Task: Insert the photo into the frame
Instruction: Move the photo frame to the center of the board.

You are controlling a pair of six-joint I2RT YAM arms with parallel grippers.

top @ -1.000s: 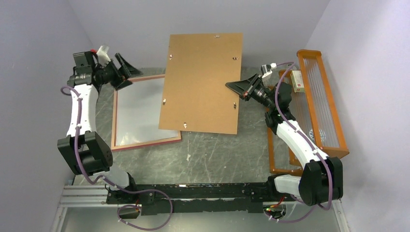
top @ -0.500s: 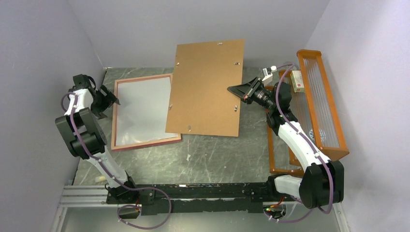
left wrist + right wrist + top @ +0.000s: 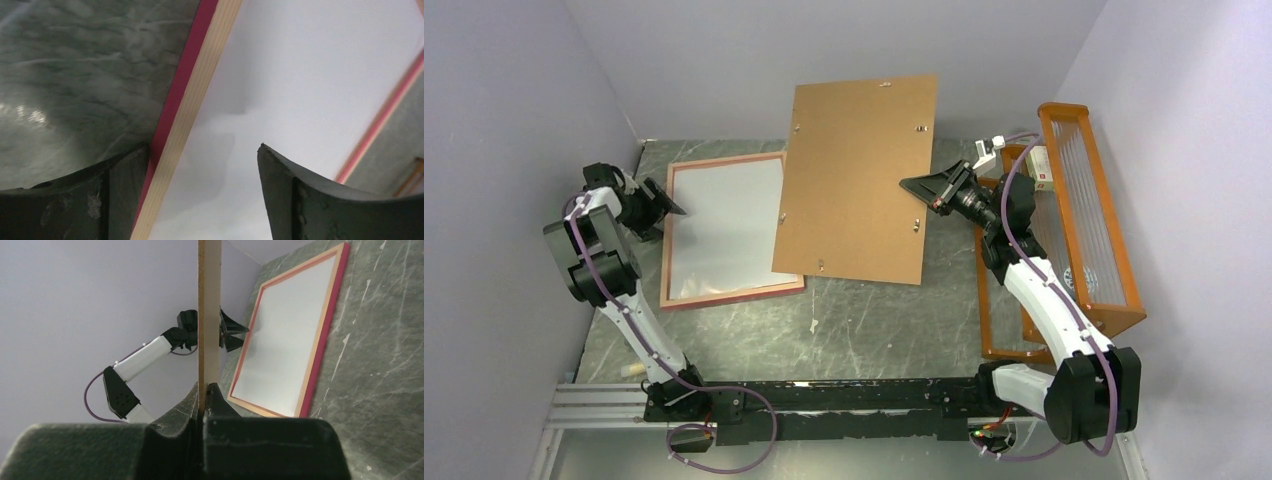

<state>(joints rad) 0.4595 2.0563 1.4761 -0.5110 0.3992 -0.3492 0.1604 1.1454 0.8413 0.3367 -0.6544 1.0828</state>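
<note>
The frame [image 3: 734, 295] lies back up at the table's left, pale wood back with a pink edge. The photo [image 3: 724, 230] lies inside it, white back up. My left gripper [image 3: 662, 205] is open and empty, low over the frame's left rim [image 3: 192, 100], one finger outside it and one over the photo [image 3: 300, 75]. My right gripper [image 3: 921, 190] is shut on the right edge of the brown backing board [image 3: 859, 180] and holds it raised and tilted above the table, overlapping the frame's right side. The right wrist view shows the board edge-on [image 3: 208, 315] between the jaws.
An orange wire rack [image 3: 1084, 220] stands along the right side with a small white and red box [image 3: 1041, 167] in it. The grey marbled table [image 3: 874, 320] is walled at the back and both sides. The left arm [image 3: 145, 355] is folded near the left wall.
The left arm has folded back and brought its open gripper down to the frame's left rim. The right gripper has held the board about where it was.
</note>
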